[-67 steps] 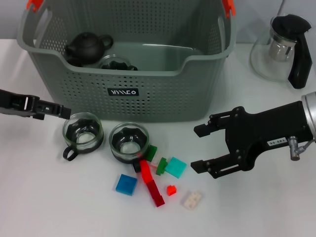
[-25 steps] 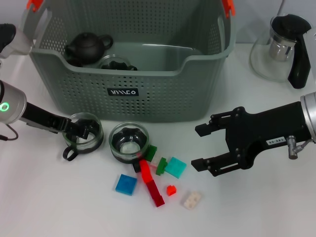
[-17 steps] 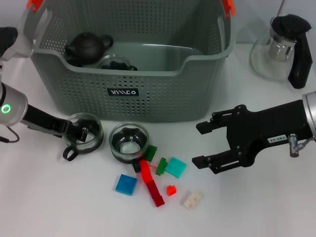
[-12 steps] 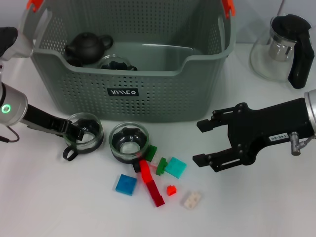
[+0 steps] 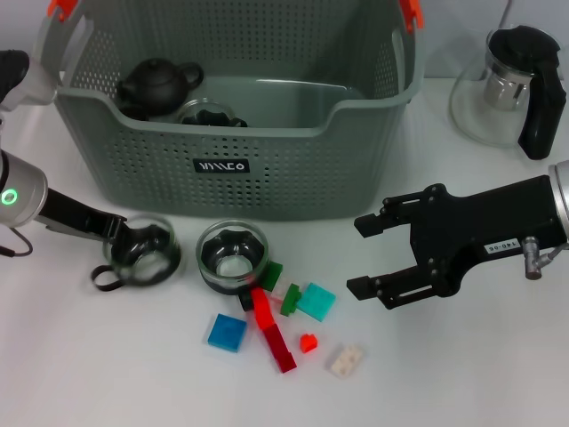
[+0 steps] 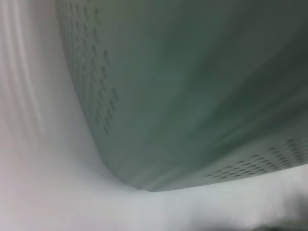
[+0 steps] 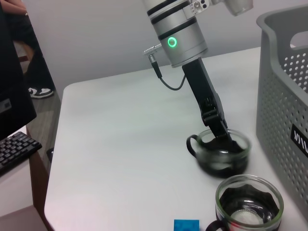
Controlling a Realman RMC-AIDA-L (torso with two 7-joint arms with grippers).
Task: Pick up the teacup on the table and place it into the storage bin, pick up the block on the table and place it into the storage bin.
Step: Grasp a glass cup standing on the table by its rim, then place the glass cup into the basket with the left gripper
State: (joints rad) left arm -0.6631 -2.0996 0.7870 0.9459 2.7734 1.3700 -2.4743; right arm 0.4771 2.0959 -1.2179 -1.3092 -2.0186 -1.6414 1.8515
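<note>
The round glass teacup (image 5: 142,258) with its dark insert sits on the white table (image 5: 107,356) before the perforated bin (image 5: 267,169), shifted left and turned since a moment ago. The left gripper (image 5: 133,242) pinches its rim. The right gripper (image 5: 369,253) hovers open near small plastic blocks (image 5: 227,332).

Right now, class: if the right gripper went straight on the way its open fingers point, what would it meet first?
Probably the teal block: the right gripper points toward the robot's left, at the scattered blocks. Height is unclear, so it may pass above.
</note>
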